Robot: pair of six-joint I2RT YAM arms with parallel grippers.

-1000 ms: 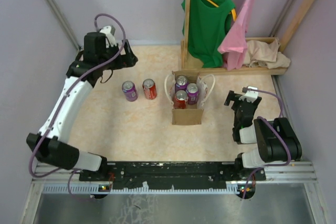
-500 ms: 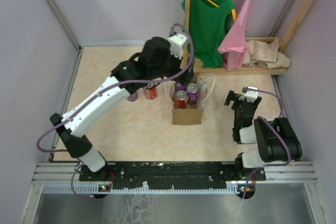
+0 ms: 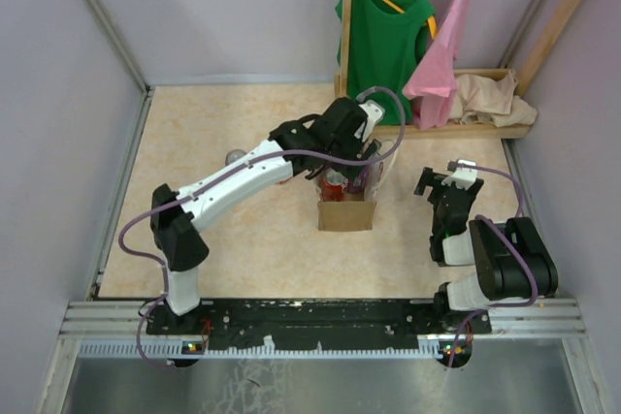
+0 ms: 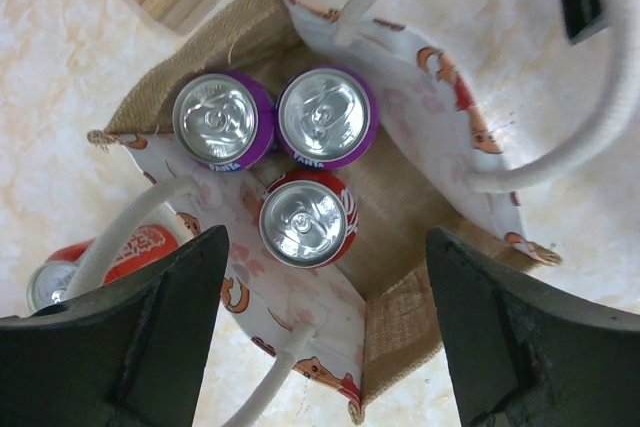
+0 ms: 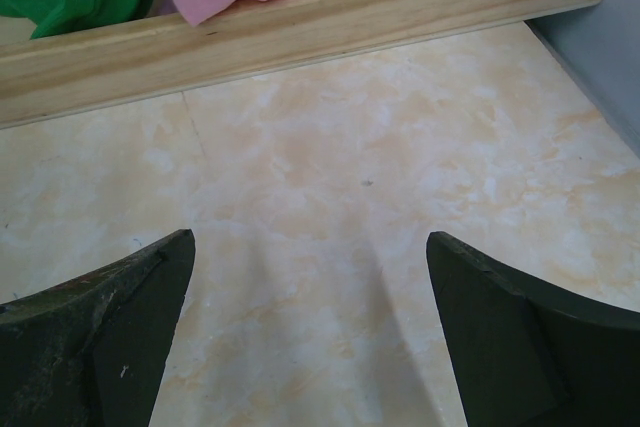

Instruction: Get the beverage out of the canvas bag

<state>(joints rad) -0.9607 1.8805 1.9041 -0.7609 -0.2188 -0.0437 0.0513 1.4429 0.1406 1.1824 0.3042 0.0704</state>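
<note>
The tan canvas bag (image 3: 345,212) with white loop handles (image 4: 604,73) stands open mid-table. In the left wrist view the bag (image 4: 402,325) holds two purple cans (image 4: 222,119) (image 4: 325,117) and a red can (image 4: 303,224), all upright. My left gripper (image 3: 355,157) hovers above the bag's mouth, open and empty; in its own view the gripper (image 4: 325,272) has one finger on either side of the red can, well above it. My right gripper (image 3: 429,184) is open and empty to the right of the bag, and its own view (image 5: 310,257) shows mostly bare table, with the rack and cloths along the top.
A red can (image 4: 128,249) stands outside the bag on its left. A purple can (image 3: 234,156) peeks out behind my left arm. A wooden rack (image 3: 441,129) with a green shirt (image 3: 384,41), pink cloth (image 3: 441,60) and beige cloth (image 3: 490,96) stands behind the bag. Walls close in on both sides.
My left arm has swung from the far left corner across to the right and now reaches over the bag, hiding the cans outside it. The right arm has not moved.
</note>
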